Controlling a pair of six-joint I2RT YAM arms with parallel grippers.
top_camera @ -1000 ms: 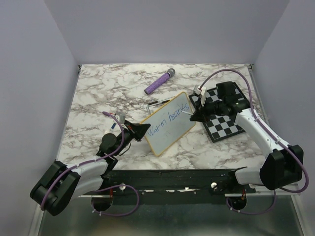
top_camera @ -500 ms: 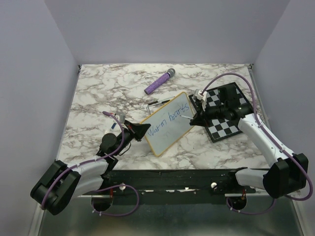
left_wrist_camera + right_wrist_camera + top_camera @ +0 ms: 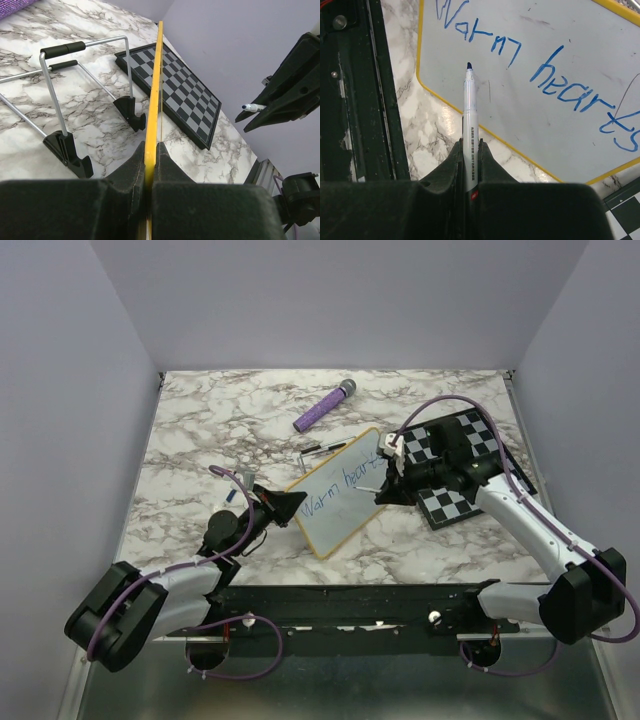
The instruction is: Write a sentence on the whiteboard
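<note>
The whiteboard (image 3: 340,495), white with a yellow frame, stands tilted mid-table; its yellow edge (image 3: 154,100) runs up the left wrist view. Blue words "Warm hearts" (image 3: 540,75) form the sentence (image 3: 335,490) on it. My left gripper (image 3: 287,505) is shut on the board's left edge, the jaws (image 3: 150,150) pinching the frame. My right gripper (image 3: 385,490) is shut on a white marker (image 3: 470,115), whose blue tip hovers over the board below "Warm". The marker (image 3: 254,107) also shows in the left wrist view, off the board's face.
A black-and-white chessboard (image 3: 475,465) lies at the right, under my right arm, also seen as the chessboard (image 3: 180,95). A purple microphone (image 3: 324,406) lies at the back. The board's wire stand (image 3: 65,95) with black feet rests behind it. A black rail (image 3: 350,100) runs along the near edge.
My right arm has swung left and nearer, carrying the marker from the end of "hearts" to below the first line. The left gripper and board stay put.
</note>
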